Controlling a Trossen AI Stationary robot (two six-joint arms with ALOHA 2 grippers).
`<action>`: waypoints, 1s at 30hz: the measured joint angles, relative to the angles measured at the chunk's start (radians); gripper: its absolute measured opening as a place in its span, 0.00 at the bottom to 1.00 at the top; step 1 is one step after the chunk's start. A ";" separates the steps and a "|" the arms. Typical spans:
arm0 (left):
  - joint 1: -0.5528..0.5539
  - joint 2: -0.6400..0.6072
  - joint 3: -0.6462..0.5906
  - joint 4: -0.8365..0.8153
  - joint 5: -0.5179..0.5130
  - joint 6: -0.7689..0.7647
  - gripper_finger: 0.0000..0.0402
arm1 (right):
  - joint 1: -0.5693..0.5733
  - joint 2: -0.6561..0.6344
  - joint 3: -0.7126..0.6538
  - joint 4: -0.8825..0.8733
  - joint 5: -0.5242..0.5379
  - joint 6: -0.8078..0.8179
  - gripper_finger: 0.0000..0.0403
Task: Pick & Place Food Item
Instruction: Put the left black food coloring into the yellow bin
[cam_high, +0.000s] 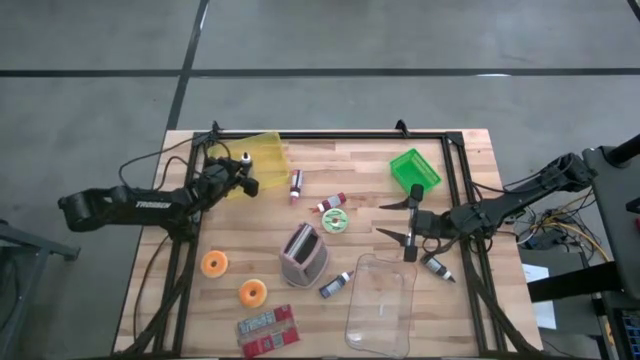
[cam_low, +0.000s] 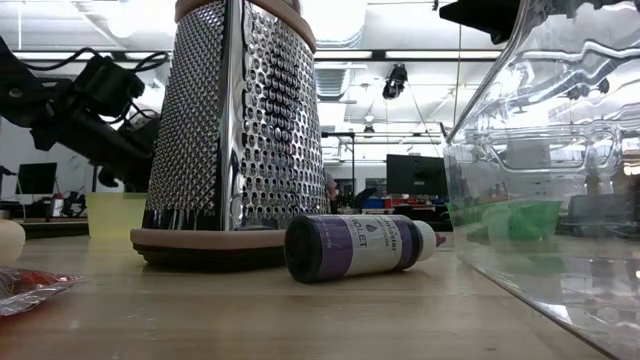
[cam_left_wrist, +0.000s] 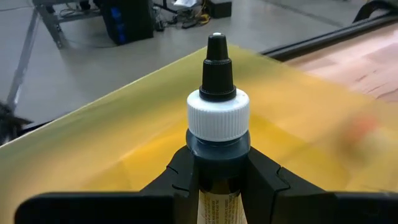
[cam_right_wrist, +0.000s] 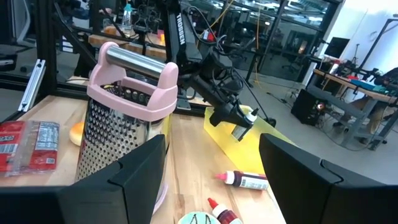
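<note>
My left gripper (cam_high: 238, 172) is shut on a small dark bottle (cam_left_wrist: 217, 124) with a white cap and a black nozzle. It holds the bottle over the left part of the yellow bin (cam_high: 262, 155) at the table's far left. The right wrist view also shows this gripper (cam_right_wrist: 233, 119) over the yellow bin (cam_right_wrist: 249, 138). My right gripper (cam_high: 394, 221) is open and empty right of the table's middle, between the green bin (cam_high: 414, 170) and the clear container (cam_high: 382, 303). Two orange doughnuts (cam_high: 214, 263) (cam_high: 252, 292) lie flat on the table at the near left. My left gripper pinches the bottle's dark body just below the white cap (cam_left_wrist: 217, 154) between its two fingers (cam_left_wrist: 180, 177). The fingers lie across the bottle, and the cap and nozzle (cam_left_wrist: 217, 46) stick up above the fingers. The bottle is lifted clear, above the yellow bin.
A pink-handled metal grater (cam_high: 303, 255) stands mid-table, with a purple bottle (cam_low: 355, 247) lying beside it. Red-capped bottles (cam_high: 296, 183) (cam_high: 331, 203), a green tape roll (cam_high: 335, 221), another small bottle (cam_high: 438, 267) and red packets (cam_high: 268, 330) lie about. A black frame (cam_high: 460, 190) borders the table.
</note>
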 joint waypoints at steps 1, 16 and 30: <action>0.000 0.000 0.000 0.010 0.004 0.000 0.19 | 0.000 0.000 0.000 0.000 0.000 0.000 0.63; 0.031 0.000 -0.052 0.183 -0.081 -0.013 0.19 | 0.000 0.000 -0.001 0.000 -0.001 -0.002 0.63; 0.099 0.150 -0.054 0.250 -0.126 -0.031 0.19 | 0.000 0.000 -0.001 0.001 -0.001 -0.007 0.63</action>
